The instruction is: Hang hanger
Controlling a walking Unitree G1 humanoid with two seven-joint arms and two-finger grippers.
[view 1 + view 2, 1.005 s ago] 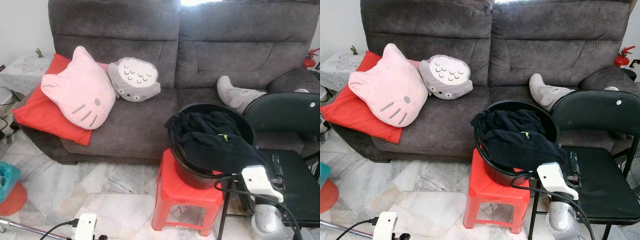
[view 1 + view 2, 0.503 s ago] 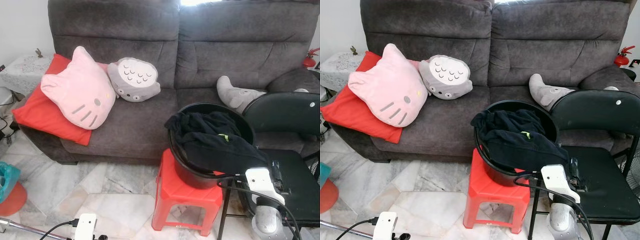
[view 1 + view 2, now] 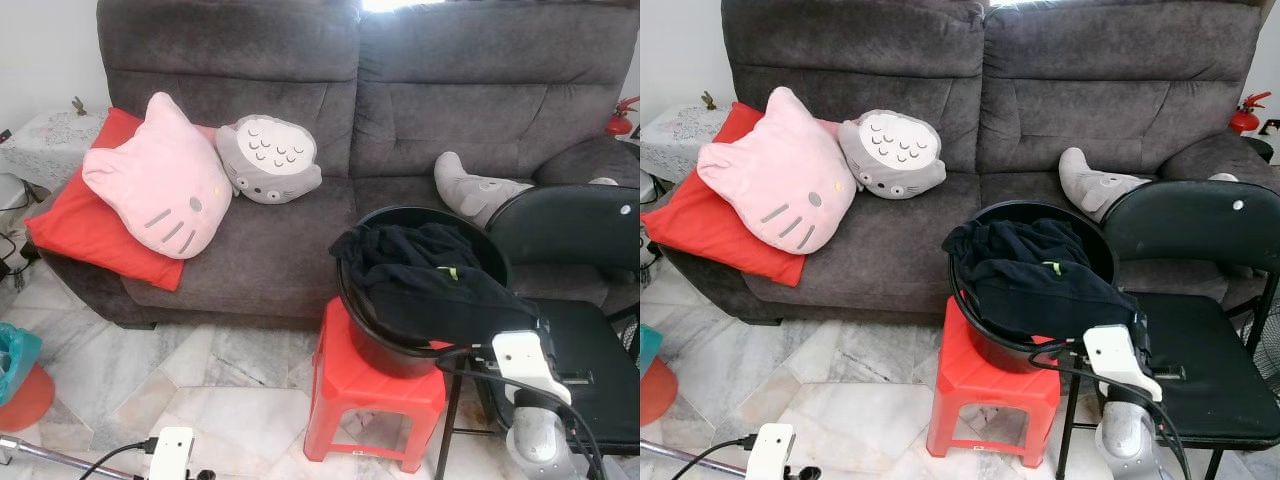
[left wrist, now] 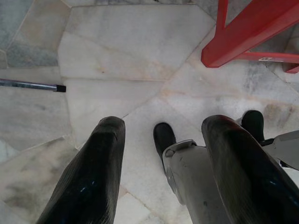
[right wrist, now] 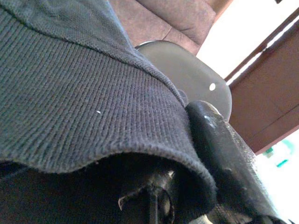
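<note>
A black garment [image 3: 430,285] is heaped in a black bucket [image 3: 375,335] standing on a red stool [image 3: 365,390]. Its hem spills over the bucket's right rim. My right gripper [image 3: 541,334] is at that hem, beside the chair seat, behind its white wrist camera [image 3: 522,362]. In the right wrist view the dark knit cloth [image 5: 84,88] drapes over one black finger [image 5: 219,144] and leaves the other in plain view. My left gripper [image 4: 161,126] hangs low over the marble floor, its fingers [image 4: 93,177] spread apart with nothing between them.
A black folding chair [image 3: 580,240] stands right of the stool. Behind is a grey sofa [image 3: 300,120] with a pink cat pillow [image 3: 160,190], a grey owl pillow [image 3: 268,158] and a red cushion [image 3: 80,235]. A metal pole [image 4: 28,85] lies on the floor.
My right wrist has barely moved, and the garment's hem looks much the same. The left arm has not moved.
</note>
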